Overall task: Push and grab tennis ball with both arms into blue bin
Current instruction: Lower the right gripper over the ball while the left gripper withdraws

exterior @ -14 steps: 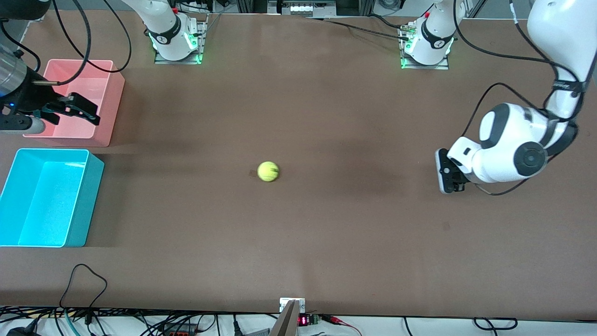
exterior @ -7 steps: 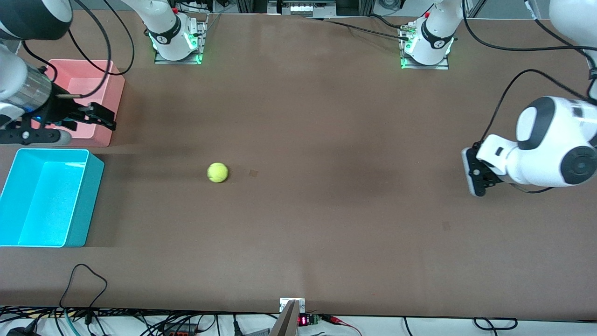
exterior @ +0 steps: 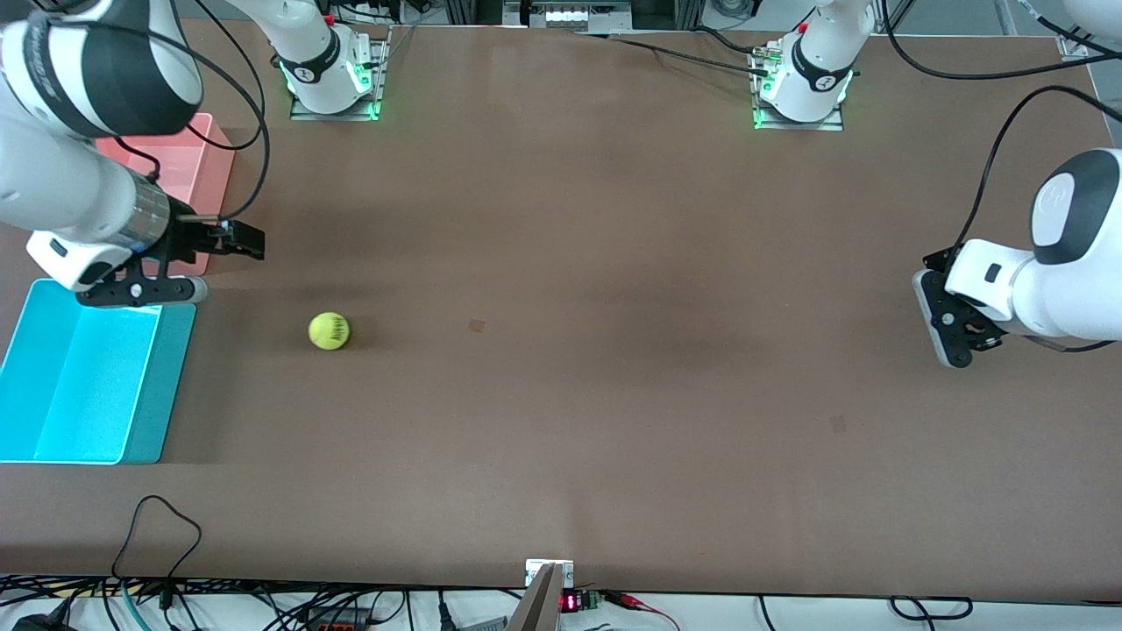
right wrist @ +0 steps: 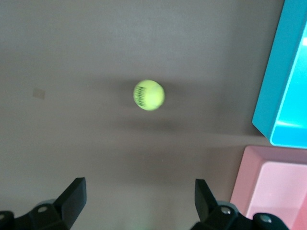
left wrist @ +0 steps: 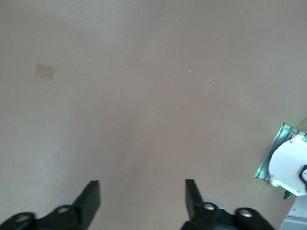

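Tennis ball [exterior: 330,331]: loose on counter [exterior: 614,263] near blue bin [exterior: 53,451], not in; right claw [exterior: 235,240] and left claw [exterior: 951,320] both spread, empty; grab and drop remain

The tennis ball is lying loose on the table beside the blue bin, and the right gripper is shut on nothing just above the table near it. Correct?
Not quite. The right gripper is open, not shut: the right wrist view shows its fingers spread wide with nothing between them. It is also high above the table, not just above it. The tennis ball does lie loose on the table beside the blue bin.
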You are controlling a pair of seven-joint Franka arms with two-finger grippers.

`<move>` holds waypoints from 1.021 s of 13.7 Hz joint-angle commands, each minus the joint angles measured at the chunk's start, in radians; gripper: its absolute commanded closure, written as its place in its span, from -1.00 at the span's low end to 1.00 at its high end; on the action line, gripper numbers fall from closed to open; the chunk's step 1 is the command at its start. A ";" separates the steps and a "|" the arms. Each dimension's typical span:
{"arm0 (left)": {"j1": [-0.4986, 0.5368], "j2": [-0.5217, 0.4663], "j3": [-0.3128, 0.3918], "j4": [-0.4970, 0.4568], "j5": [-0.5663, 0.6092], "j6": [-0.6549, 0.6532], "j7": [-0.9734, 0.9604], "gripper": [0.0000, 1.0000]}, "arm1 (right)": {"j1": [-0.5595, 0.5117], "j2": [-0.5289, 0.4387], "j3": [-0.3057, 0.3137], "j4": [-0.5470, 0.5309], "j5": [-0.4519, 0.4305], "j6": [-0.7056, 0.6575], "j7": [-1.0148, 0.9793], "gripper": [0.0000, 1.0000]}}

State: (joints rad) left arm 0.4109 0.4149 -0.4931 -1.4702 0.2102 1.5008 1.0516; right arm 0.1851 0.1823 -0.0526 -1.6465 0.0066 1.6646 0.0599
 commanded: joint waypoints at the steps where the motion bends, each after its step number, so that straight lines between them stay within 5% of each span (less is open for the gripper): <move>1: 0.000 -0.065 -0.001 0.002 0.014 -0.048 -0.123 -1.00 | 0.000 -0.009 -0.004 -0.094 0.009 0.125 -0.009 -1.00; 8: -0.047 -0.083 -0.001 0.134 0.002 -0.177 -0.380 -1.00 | -0.024 0.071 -0.004 -0.174 -0.002 0.322 -0.049 -1.00; 14: -0.192 -0.139 0.208 0.117 -0.078 -0.133 -0.485 -1.00 | -0.072 0.091 -0.004 -0.210 -0.004 0.353 -0.296 -1.00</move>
State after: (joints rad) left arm 0.2415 0.3152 -0.3416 -1.3483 0.1834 1.3529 0.6258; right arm 0.1323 0.2860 -0.0629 -1.8275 0.0045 2.0015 -0.1497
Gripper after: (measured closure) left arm 0.000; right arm 0.000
